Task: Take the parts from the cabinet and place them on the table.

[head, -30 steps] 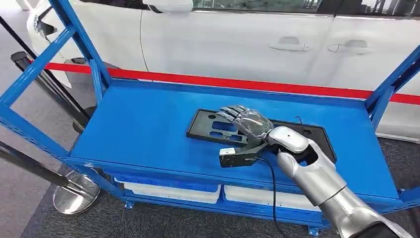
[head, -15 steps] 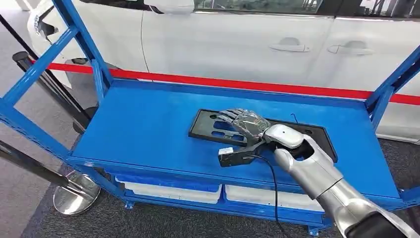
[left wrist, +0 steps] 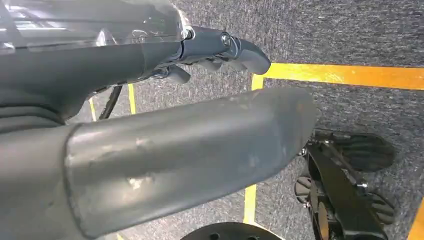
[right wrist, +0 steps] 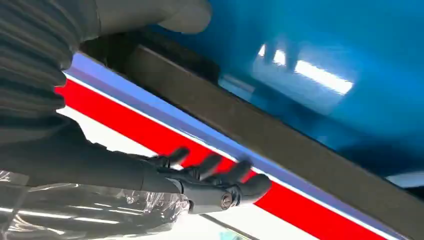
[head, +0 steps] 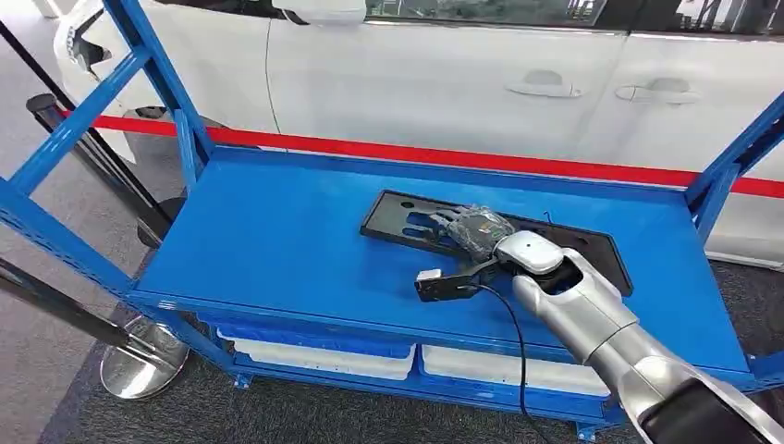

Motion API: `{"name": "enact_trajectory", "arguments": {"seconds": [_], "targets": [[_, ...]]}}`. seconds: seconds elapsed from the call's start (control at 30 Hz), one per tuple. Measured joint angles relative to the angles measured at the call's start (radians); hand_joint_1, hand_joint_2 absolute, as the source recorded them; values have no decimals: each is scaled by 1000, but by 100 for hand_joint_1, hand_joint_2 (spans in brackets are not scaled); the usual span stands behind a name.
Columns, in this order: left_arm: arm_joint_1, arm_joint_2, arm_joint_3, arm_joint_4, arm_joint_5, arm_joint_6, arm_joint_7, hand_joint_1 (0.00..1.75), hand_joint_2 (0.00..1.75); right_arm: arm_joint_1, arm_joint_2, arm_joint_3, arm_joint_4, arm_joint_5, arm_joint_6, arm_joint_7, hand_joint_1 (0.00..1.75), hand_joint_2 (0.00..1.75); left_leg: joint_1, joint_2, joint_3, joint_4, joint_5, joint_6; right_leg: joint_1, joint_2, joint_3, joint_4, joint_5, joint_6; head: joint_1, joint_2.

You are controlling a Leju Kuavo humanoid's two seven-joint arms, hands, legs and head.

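A flat black part (head: 416, 225) lies on the blue shelf (head: 268, 231) of the cabinet. The right hand (head: 467, 229) is laid over it with fingers (right wrist: 220, 167) apart, and no grip can be made out (thumb at the near edge). The left hand (left wrist: 165, 130) hangs over carpet, holding nothing. The part is judged not yet lifted; carrying and placing remain.

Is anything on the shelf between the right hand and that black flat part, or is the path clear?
Nothing visible stands between them. The right hand is already over the black part, which lies flat on the blue shelf. Whether the fingers touch it yet cannot be told.
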Motion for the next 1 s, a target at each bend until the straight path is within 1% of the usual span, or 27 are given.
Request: {"name": "enact_trajectory", "arguments": {"seconds": [0.33, 0.63, 0.67, 0.83, 1.0], "targets": [[-4, -8, 28, -3, -15, -1, -5, 0, 0, -6, 0, 0, 13, 9, 8, 7, 175, 175, 0, -1, 0, 0, 0, 0, 0, -2, 1, 0, 0, 0, 0, 0], [-7, -14, 63, -4, -16, -3, -13, 0, 0, -6, 0, -1, 21, 17, 22, -11, 175, 175, 0, -3, 0, 0, 0, 0, 0, -4, 1, 0, 0, 0, 0, 0], [-7, -14, 65, -4, -15, -4, -13, 0, 175, -6, 0, -1, 21, 17, 22, -12, 175, 175, 0, -4, 0, 0, 0, 0, 0, -4, 1, 0, 0, 0, 0, 0], [-8, -16, 78, -5, -15, -4, -12, 0, 175, -6, 0, -1, 21, 16, 26, -15, 175, 175, 0, -5, 0, 0, 0, 0, 0, -6, 1, 0, -1, 1, 0, 0], [-10, -23, 110, -10, -12, -5, -23, 0, 175, -6, 0, -1, 21, 15, 35, -18, 175, 175, 0, -6, -1, 0, 0, 0, 0, -6, 2, 0, -1, 1, 0, 0]]}}
